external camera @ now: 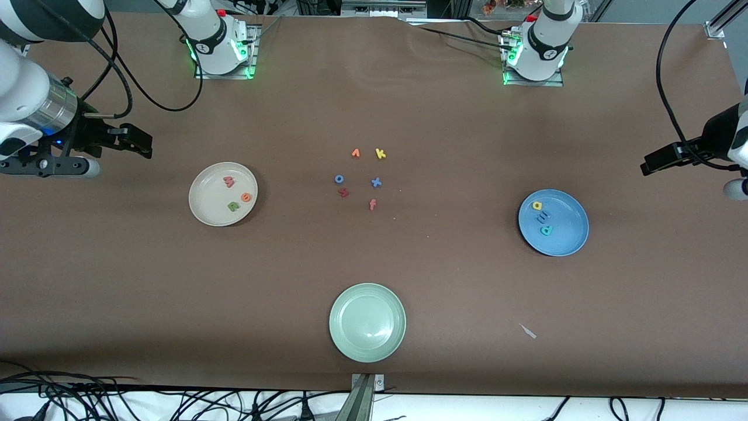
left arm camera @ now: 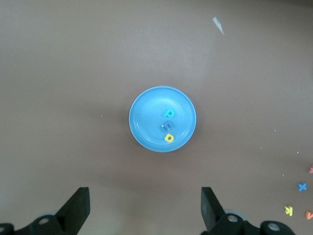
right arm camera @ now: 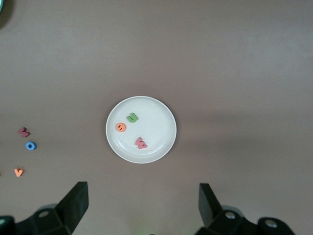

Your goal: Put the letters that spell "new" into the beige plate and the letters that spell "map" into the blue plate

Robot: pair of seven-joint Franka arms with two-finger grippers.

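Observation:
The beige plate holds the green n, orange e and pinkish-red w. In the blue plate lie the yellow a, purple-blue m and teal p. My right gripper hangs open and empty high over the table's right-arm end. The left gripper is open and empty high over the left-arm end.
A pale green plate sits near the front edge. Loose letters lie mid-table: orange v, yellow k, blue o, blue x, dark red z-like letter, pink f. A small scrap lies nearer the front camera than the blue plate.

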